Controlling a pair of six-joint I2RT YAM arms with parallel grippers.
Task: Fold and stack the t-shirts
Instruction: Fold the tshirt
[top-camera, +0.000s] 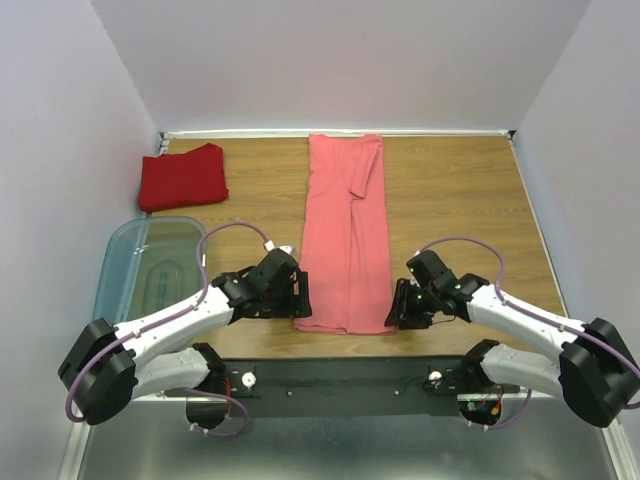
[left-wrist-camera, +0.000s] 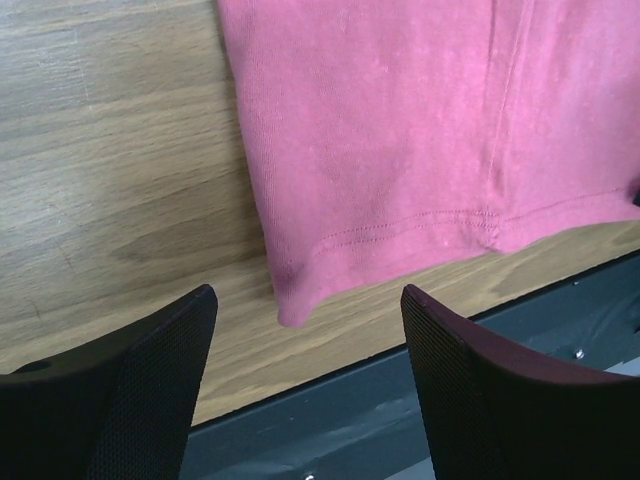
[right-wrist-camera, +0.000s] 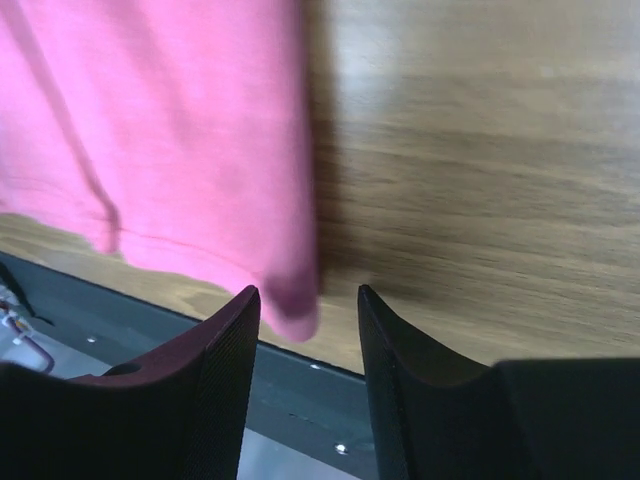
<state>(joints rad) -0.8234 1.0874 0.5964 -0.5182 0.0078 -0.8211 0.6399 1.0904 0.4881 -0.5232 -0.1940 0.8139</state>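
Wood-grain tabletop runs out to pale walls, and the salmon-pink shirt lies down its middle as 1 long narrow strip, sleeves turned in, hem at the near edge. The deep red shirt sits folded in the far left corner, well apart from it. The clear bin stands at the left edge.

My left gripper hangs just over the hem's left corner, jaws wide apart and nothing between them. My right gripper is at the hem's right corner, jaws also apart but narrower, with the cloth tip just ahead of the gap.

I judge the lengthwise fold done and the crosswise fold not yet begun. Next I need to lower both grippers, pinch the 2 hem corners at the same time, and carry them evenly toward the far end.
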